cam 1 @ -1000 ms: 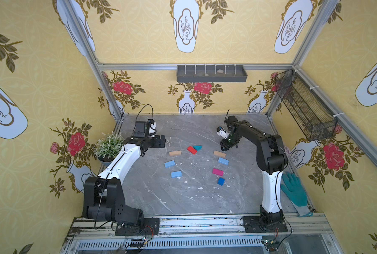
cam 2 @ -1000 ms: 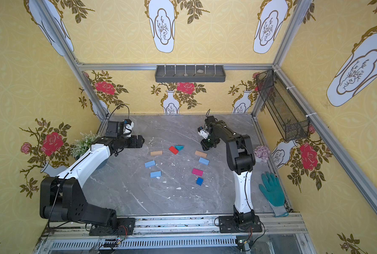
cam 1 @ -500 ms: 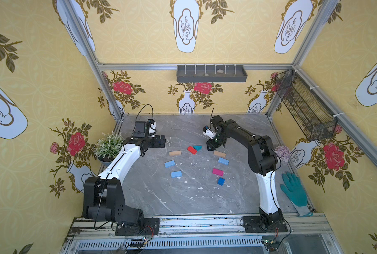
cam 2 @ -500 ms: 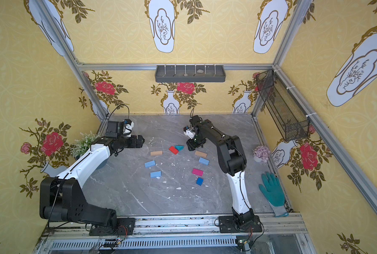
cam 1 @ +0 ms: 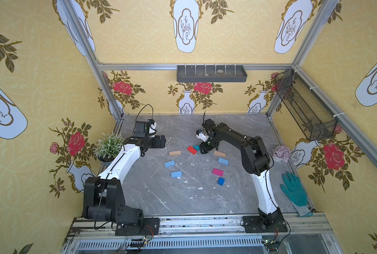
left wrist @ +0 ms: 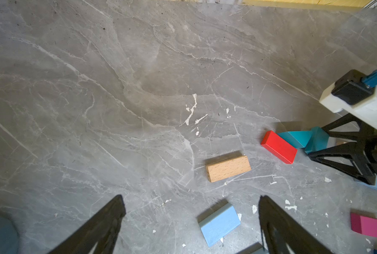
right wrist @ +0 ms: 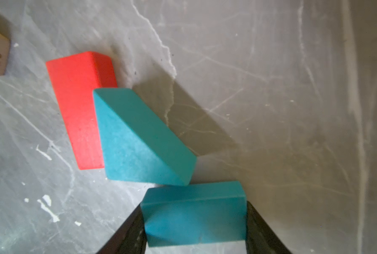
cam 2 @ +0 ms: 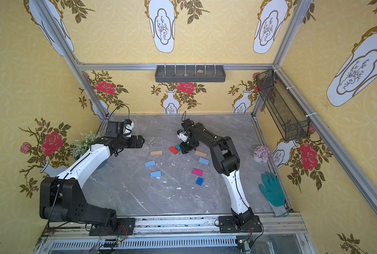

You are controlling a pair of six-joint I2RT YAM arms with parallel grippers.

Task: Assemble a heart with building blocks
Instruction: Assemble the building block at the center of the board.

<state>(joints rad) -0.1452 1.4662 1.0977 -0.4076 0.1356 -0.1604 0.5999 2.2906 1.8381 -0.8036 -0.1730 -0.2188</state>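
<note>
The right gripper (right wrist: 193, 237) is clenched on a teal block (right wrist: 194, 209), one jaw on each short end, just beside a corner of the teal triangle (right wrist: 139, 140); whether the two touch, or whether the block rests on the table (cam 1: 183, 204), cannot be told. The triangle lies against the red block (right wrist: 79, 110). In both top views the other blocks lie flat in a loose, gapped outline at mid-table: a tan block (cam 1: 175, 153) beside the red one, two light-blue blocks (cam 1: 169, 163) (cam 1: 176, 174) on the left arm's side, another tan block (cam 1: 219, 153), a light-blue block (cam 1: 223, 161) and a magenta block (cam 1: 217, 172) on the right arm's side, and the dark-blue cube (cam 1: 221, 181) nearest the arms' bases. The left gripper (left wrist: 190, 199) hangs released and empty, jaws wide, over the table near the first tan block.
</note>
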